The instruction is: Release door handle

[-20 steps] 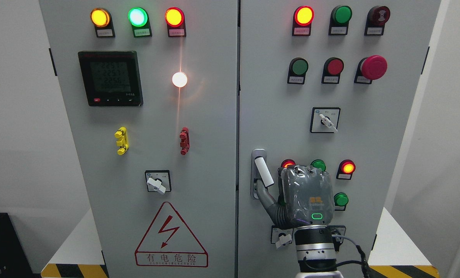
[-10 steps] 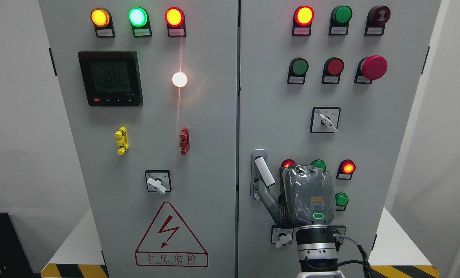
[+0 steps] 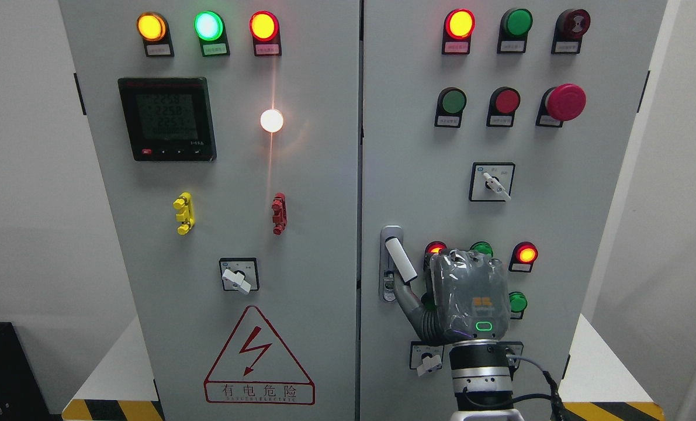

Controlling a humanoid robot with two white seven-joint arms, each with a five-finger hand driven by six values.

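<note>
The white door handle [image 3: 400, 261] sits on the right cabinet door [image 3: 418, 146], just right of the centre seam, its lever tilted with the lower end out to the right. My right hand [image 3: 428, 279] rises from the bottom edge and shows its grey back beside the handle on the right. Its thumb [image 3: 406, 298] stretches up and left, with the tip at the lever's lower end. The other fingers point at the door and grasp nothing; the lever stands free of them. The left arm is out of view.
Around the hand on the right door are red and green lamps [image 3: 526, 254], a rotary switch [image 3: 491, 182] above and a red mushroom button [image 3: 565, 102]. The left door [image 3: 236, 175] has a meter, lamps, a switch and a warning triangle.
My right hand has slid a little to the right, away from the handle, while the thumb stays near the lever's lower end. The lever's lower end has swung slightly to the right.
</note>
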